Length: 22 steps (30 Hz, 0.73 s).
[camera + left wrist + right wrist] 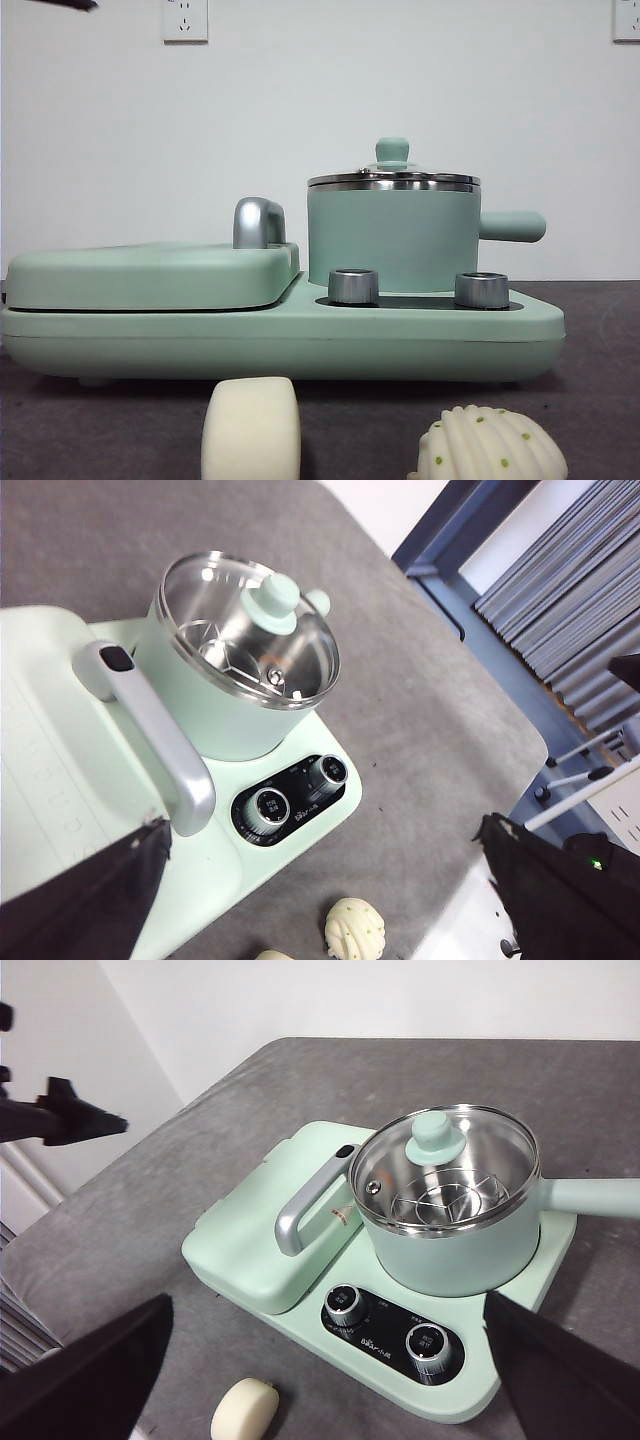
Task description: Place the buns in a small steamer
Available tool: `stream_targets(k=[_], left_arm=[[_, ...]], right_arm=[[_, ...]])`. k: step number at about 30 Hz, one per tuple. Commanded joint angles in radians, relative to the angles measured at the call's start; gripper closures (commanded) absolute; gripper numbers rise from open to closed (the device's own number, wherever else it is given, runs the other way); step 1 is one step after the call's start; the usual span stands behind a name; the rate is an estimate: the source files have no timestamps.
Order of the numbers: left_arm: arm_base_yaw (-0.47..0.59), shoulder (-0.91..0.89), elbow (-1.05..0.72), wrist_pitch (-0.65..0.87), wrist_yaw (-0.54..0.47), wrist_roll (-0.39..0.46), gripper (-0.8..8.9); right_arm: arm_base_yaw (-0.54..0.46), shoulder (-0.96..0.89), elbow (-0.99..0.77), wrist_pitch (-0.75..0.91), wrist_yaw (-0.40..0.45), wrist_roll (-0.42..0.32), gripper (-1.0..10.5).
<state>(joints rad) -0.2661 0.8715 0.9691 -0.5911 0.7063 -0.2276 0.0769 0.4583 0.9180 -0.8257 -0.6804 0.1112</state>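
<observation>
Item: small steamer (392, 235) — mint-green pot, steel rim, stubby side handle, glass-and-steel lid (248, 630) with a green knob (435, 1137). It sits on the burner side of a mint-green cooker base (300, 335), behind two steel dials (353, 286). The lid is on; through it a wire rack shows inside. Judgement: the lid must come off before anything goes in, so the task has not visibly started.

Item: griddle cover (150, 275) — flat, mint-green, chrome handle (150, 730), beside the steamer on the same base. Not part of the task.

Item: buns, two, both on the grey worktop (200, 1160) in front of the cooker, apart from each other and from the base.
- Smooth bun (251, 428), a rounded cream block standing on its edge, nearer the griddle side.
- Ridged bun (487, 444), a shell-shaped dome with small green dots, nearer the dial side, resting flat — likely the steadier of the two to grasp.

Item: left gripper (330, 905) — high above the cooker, looking down on steamer and ridged bun. Fingers spread wide, holding nothing.

Item: right gripper (330, 1385) — likewise raised, over the front of the cooker, smooth bun below it. Fingers parted wide, empty.

Note: both arms hang clear of the worktop, each with open access from above to lid and buns. A black tip (65, 4) at the front view's top corner belongs to one arm; which one cannot be told from there.
</observation>
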Motion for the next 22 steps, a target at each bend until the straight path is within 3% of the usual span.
stream_targets(k=[1,11,22], left_arm=[[-0.015,0.063,0.065,0.006,0.005,0.034,3.07],[-0.104,0.418,0.389,-0.143,-0.010,0.099,3.17],[-0.220,0.775,0.796,-0.298,-0.135,0.140,3.23]], right_arm=[[0.000,0.003,0.015,0.010,0.000,-0.006,4.5],[0.000,0.003,0.015,0.010,0.000,-0.007,4.5],[0.000,0.003,0.015,0.010,0.000,-0.007,4.5]])
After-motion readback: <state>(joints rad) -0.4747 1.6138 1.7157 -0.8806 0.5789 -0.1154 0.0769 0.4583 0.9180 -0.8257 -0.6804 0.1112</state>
